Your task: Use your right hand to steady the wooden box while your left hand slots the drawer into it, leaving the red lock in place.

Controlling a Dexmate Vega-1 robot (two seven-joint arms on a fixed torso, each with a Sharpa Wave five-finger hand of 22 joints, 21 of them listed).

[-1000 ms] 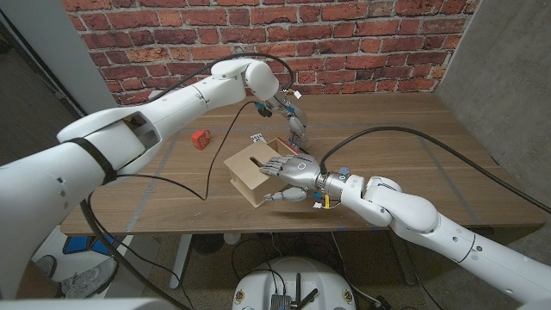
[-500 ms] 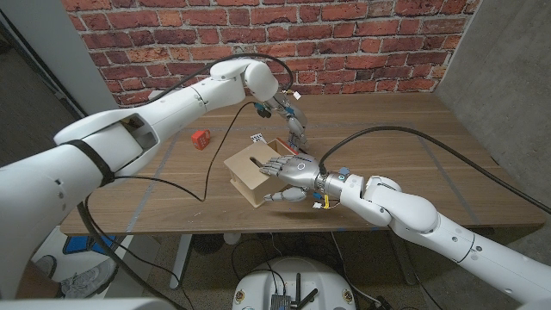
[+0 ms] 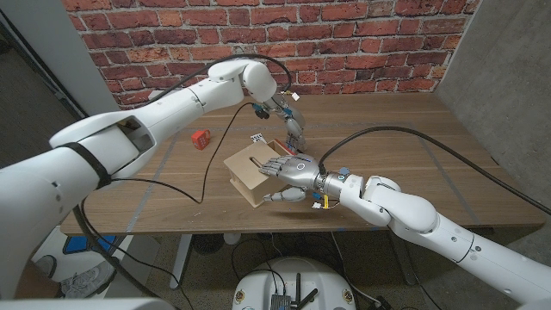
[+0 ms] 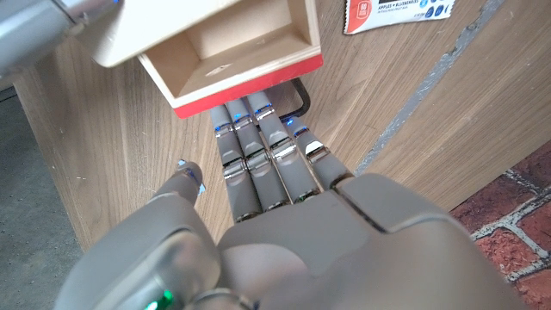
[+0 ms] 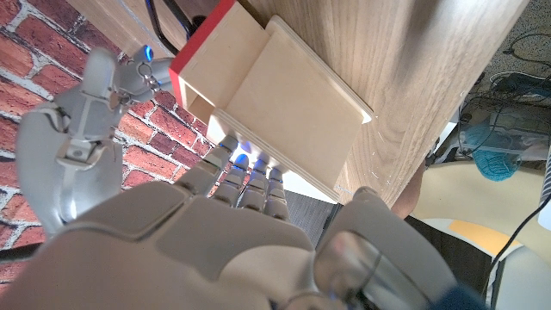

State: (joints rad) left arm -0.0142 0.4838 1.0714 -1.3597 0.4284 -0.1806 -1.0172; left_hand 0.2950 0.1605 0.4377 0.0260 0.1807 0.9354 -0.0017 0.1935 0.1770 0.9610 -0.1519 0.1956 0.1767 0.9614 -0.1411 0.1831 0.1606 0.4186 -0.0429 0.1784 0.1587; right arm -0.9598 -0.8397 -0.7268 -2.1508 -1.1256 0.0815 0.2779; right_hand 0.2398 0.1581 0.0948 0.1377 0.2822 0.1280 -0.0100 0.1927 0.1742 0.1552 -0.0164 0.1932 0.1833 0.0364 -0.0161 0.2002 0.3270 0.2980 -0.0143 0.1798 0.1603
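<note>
Nearest, the right robot hand (image 3: 288,170) rests open on the wooden box (image 3: 251,170), its fingers laid over the top and its thumb under the near side, as the head view and the right wrist view show. That box sits near the middle of the surface (image 3: 413,164), turned at an angle, with a small slot in its top.

Just beyond it, on the far right side of the box, the drawer (image 4: 231,53) is partly in. In the left wrist view its open tray and red front edge stick out of the box, so it is not yet pushed home. The left robot hand (image 3: 293,125) stands right behind it with its fingers together and straight, their tips at the red front; whether they press on it or only come close I cannot tell. It grips nothing.

Farther left, well apart from the box, the red lock (image 3: 201,139) sits on the surface untouched, as the task wants. A small wrapped snack bar lies on the surface just left of the drawer.

As I judge it, the steadying is done and the slotting is under way; what is left is the final push until the red front meets the box.
</note>
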